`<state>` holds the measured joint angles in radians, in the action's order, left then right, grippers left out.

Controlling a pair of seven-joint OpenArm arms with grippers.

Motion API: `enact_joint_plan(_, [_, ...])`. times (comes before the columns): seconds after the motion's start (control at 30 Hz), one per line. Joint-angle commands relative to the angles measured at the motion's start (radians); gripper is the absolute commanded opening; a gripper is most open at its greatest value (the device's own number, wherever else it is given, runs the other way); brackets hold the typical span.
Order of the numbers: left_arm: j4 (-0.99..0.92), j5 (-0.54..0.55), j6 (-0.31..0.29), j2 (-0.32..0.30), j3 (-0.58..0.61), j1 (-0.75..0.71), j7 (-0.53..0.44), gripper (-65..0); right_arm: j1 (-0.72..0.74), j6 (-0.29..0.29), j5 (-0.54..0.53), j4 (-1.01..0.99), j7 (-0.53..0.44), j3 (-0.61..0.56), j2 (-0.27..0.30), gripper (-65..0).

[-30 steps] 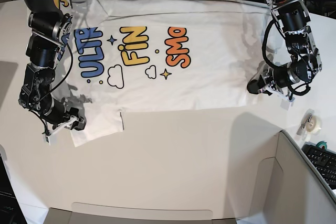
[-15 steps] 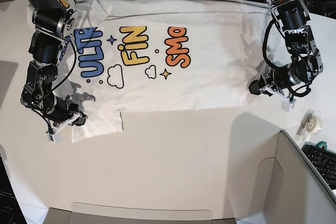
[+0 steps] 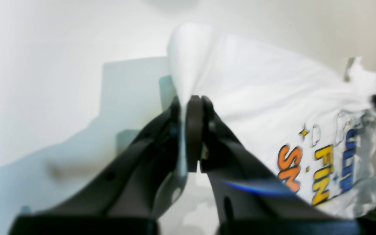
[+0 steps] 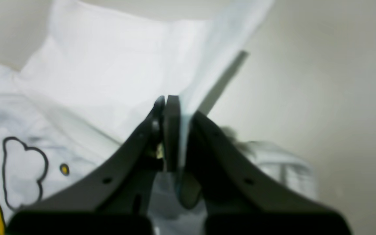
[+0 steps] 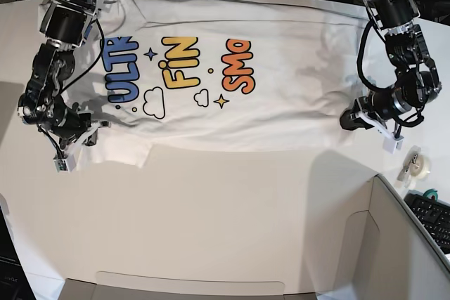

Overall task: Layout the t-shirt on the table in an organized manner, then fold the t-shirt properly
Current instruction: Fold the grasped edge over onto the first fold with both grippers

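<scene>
Left wrist view: the left gripper (image 3: 189, 107) is clamped on a hem corner of the t-shirt (image 3: 273, 107), lifted off the table (image 3: 60, 39).

Right wrist view: the right gripper (image 4: 171, 104) pinches a raised edge of the shirt.

Base view: the shirt lies print-up, spread between both arms. A clean fold probably needs both corners carried together, level, keeping the cloth taut.
</scene>
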<state>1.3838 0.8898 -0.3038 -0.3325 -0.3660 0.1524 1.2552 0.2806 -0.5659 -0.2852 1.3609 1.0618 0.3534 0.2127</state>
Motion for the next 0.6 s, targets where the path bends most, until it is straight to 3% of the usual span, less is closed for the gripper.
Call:
enact_joint_plan(0.0, [0.041, 0.022, -0.004, -0.017, -0.008, 0.005, -0.012, -65.0, 0.004, 0.001, -0.009, 0.056, -0.016, 0.002, 0.015, -65.0])
enact_joint_plan(0.27, [0.227, 0.022, -0.004, -0.020, -0.011, -0.115, -0.021, -65.0, -0.163, 0.001, -0.004, 0.348, -0.016, 0.011, 0.021, -65.0])
enact_joint_plan(0.57, [0.251, 0.015, -0.004, -0.023, -0.011, -0.184, -0.021, -65.0, -0.326, 0.001, -0.009, 0.470, -0.016, 0.011, 0.037, -65.0])
